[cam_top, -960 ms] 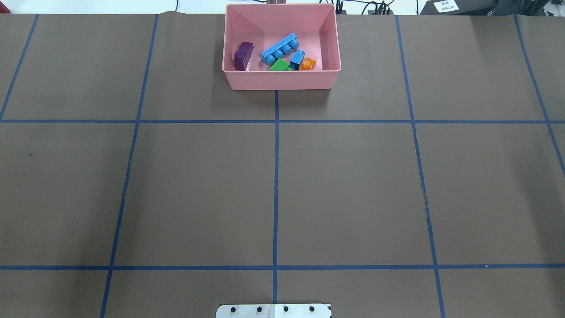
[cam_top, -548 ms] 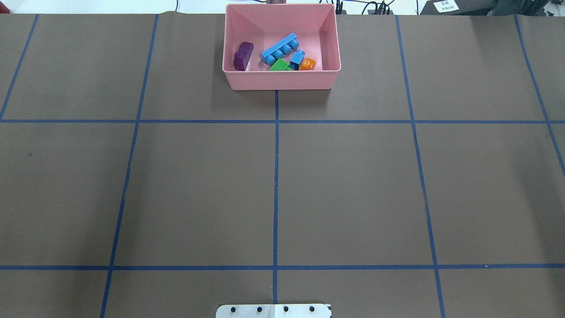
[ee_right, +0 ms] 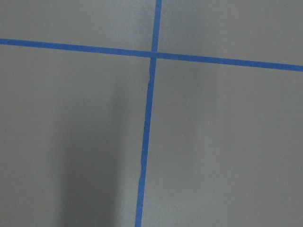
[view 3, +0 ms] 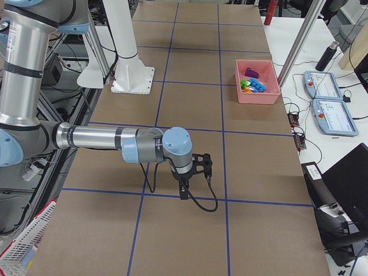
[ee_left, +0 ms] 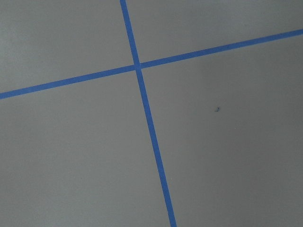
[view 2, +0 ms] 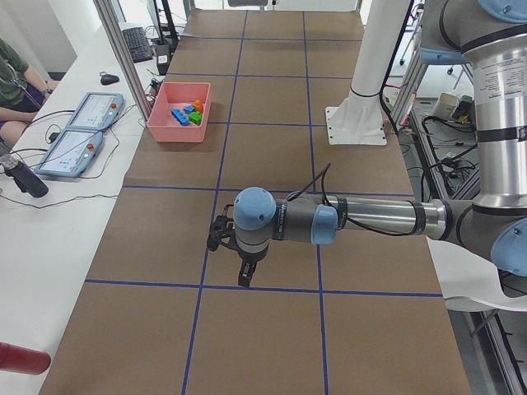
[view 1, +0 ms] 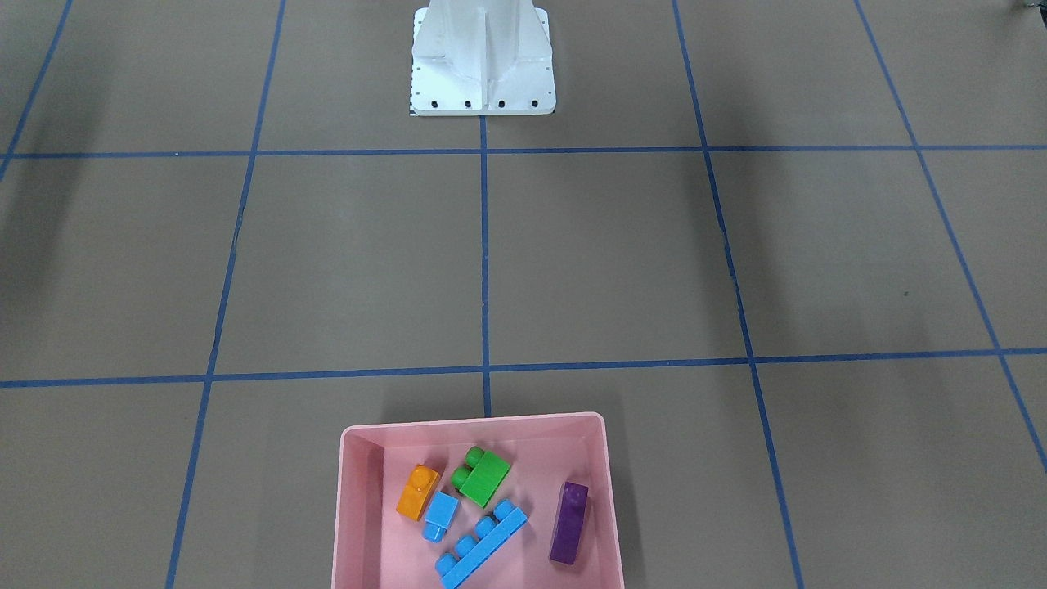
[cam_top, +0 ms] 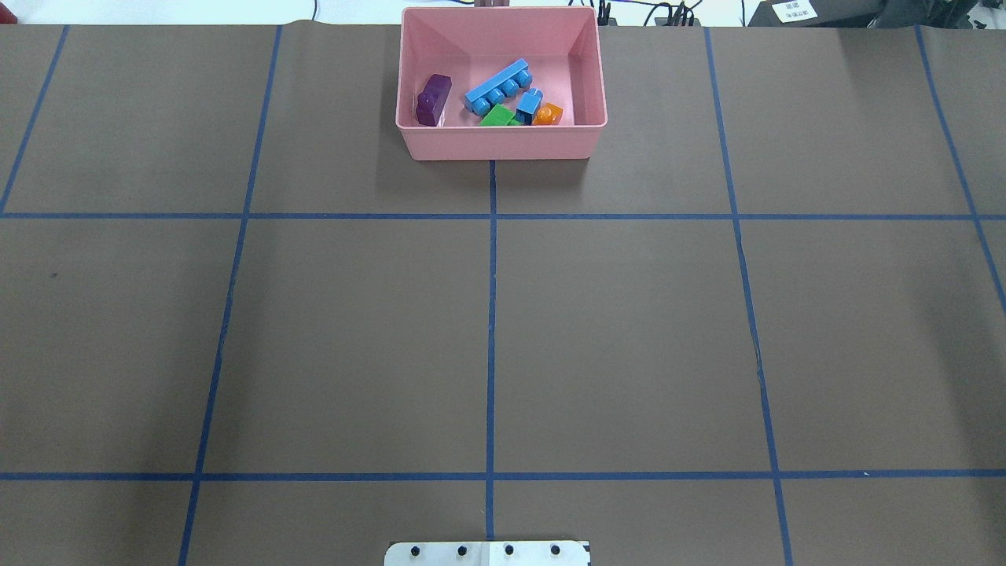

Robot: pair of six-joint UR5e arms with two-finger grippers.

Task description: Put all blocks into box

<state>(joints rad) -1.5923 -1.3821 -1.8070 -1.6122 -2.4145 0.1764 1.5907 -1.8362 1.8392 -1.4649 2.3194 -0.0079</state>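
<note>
The pink box stands at the far middle of the table and also shows in the front view. In it lie the purple block, the long blue block, the small blue block, the green block and the orange block. My left gripper shows only in the left side view, high over the brown table, far from the box. My right gripper shows only in the right side view, likewise high and far from the box. I cannot tell whether either is open or shut.
The white robot base stands at the near middle of the table. Blue tape lines divide the brown surface. A side table with control tablets and an operator runs beyond the box.
</note>
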